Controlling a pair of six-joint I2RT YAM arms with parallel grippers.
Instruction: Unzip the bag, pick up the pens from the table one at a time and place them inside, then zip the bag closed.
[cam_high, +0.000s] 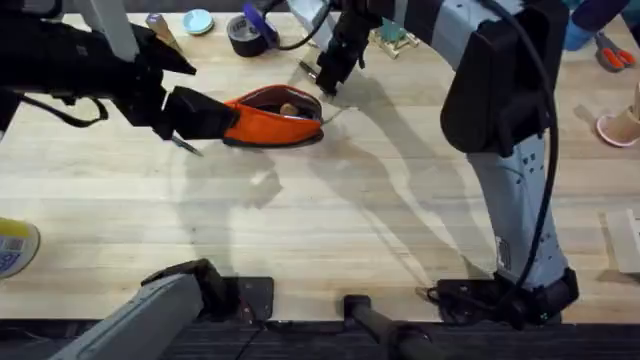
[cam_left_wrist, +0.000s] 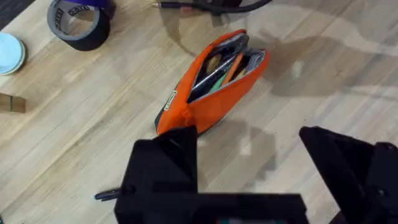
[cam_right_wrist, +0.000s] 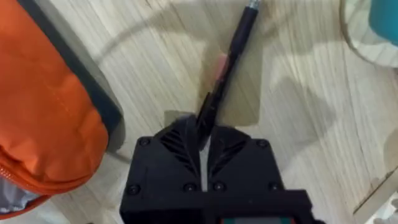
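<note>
My overhead camera looks down and forward over the table (cam_high: 330, 230) from above my bases. My left wrist camera looks past my left gripper (cam_left_wrist: 249, 180) at the open orange pouch (cam_left_wrist: 214, 84) just ahead. My right wrist camera sits close above my right gripper (cam_right_wrist: 203, 146), that pouch's edge (cam_right_wrist: 50, 112) beside it.

The wooden table (cam_high: 330, 230) carries the open orange bag (cam_high: 278, 118), a tape roll (cam_high: 246, 36) and a pen (cam_high: 186, 146).
</note>
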